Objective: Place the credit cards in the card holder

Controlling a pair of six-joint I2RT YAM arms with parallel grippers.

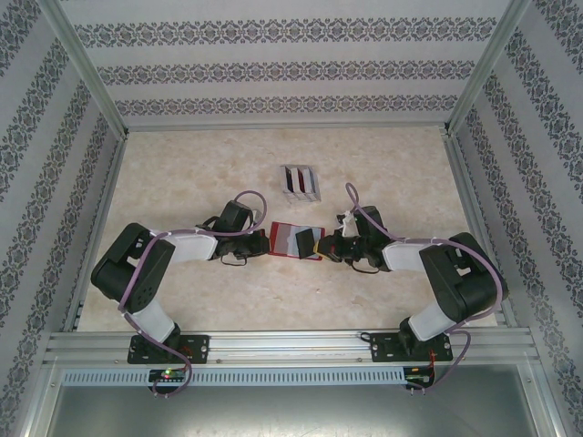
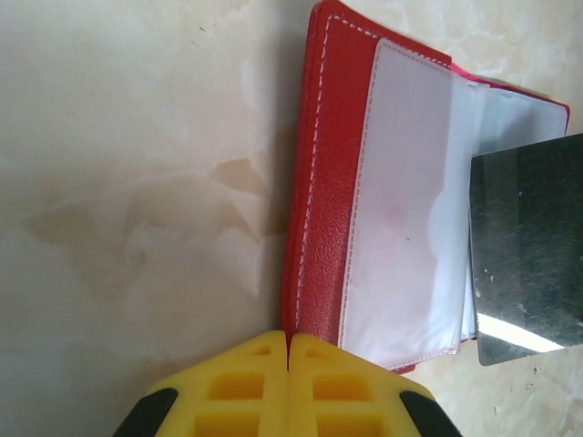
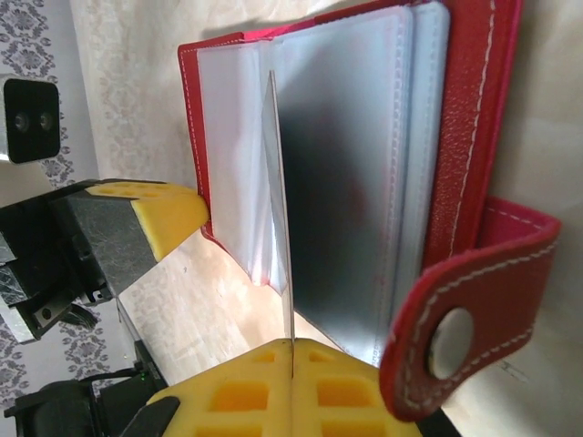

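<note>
Card holder (image 1: 282, 238), where do you have it?

— I have it lying open on the marbled table (image 1: 182, 173), right between the two sets of fingertips, red cover down and clear sleeves (image 2: 401, 209) facing up. Its snap tab (image 3: 465, 319) curls off the side just beside my right fingers.

— What else is around?

— Out beyond both sets of fingertips, well apart from them, I see a light grey slotted stand (image 1: 316, 182) with cards (image 1: 291, 180) upright in it, one reddish, the others dark. Patterned walls (image 1: 55, 137) close the table in on three sides.

— Anything in the way?

— The loose sleeves fan up on either side of the card I'm carrying, and the left fingertips sit just across the holder from it.

— Right side, then?

— My right gripper (image 3: 291, 360) is pinching a dark card (image 2: 528, 246) between its yellow pads (image 3: 228, 396), seen edge-on from that wrist. The card runs out from the fingertips over the sleeves. I can't tell whether its leading edge sits inside a pocket.

— And the left?

— My left gripper (image 2: 288, 350) has its fingers pressed together, tips against the edge of the red cover. I can't tell whether any of the cover is caught between them.

— Arm pose?

— Both arms are low over the table, elbows bent outward, forearms angled in toward the middle. The grippers point at each other across the holder.
</note>
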